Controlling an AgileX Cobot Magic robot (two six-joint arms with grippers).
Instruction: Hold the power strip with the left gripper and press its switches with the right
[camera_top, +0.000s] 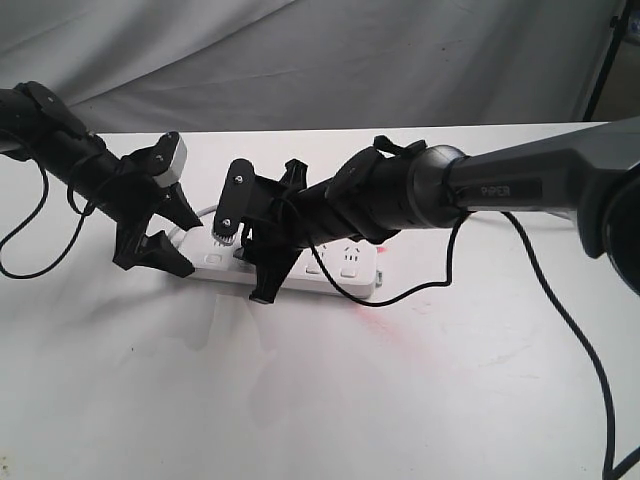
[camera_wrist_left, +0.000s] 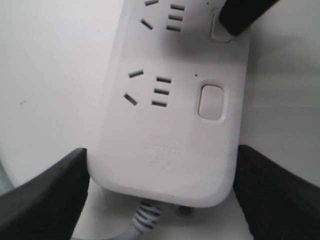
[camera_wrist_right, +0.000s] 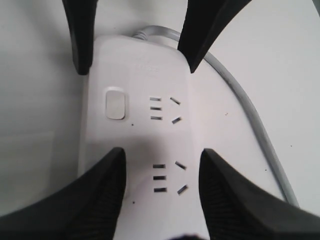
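The white power strip (camera_top: 330, 268) lies flat on the table, with its grey cord (camera_wrist_right: 250, 115) leaving the end nearest my left gripper (camera_top: 190, 247). In the left wrist view, the left gripper (camera_wrist_left: 161, 150) is shut on that rounded end, one black finger on each long side. The end switch (camera_wrist_left: 211, 101) is uncovered. My right gripper (camera_wrist_right: 162, 150) hangs open over the second socket. One of its fingertips (camera_wrist_left: 240, 15) rests on the second switch (camera_wrist_left: 216, 34), which is mostly hidden. In the exterior view the right gripper (camera_top: 244, 266) straddles the strip.
The white table (camera_top: 320, 400) meets a grey cloth backdrop (camera_top: 300, 60) at its far edge. Thin black cables (camera_top: 560, 310) hang from both arms over the tabletop. A dark stand (camera_top: 605, 60) rises at the back right.
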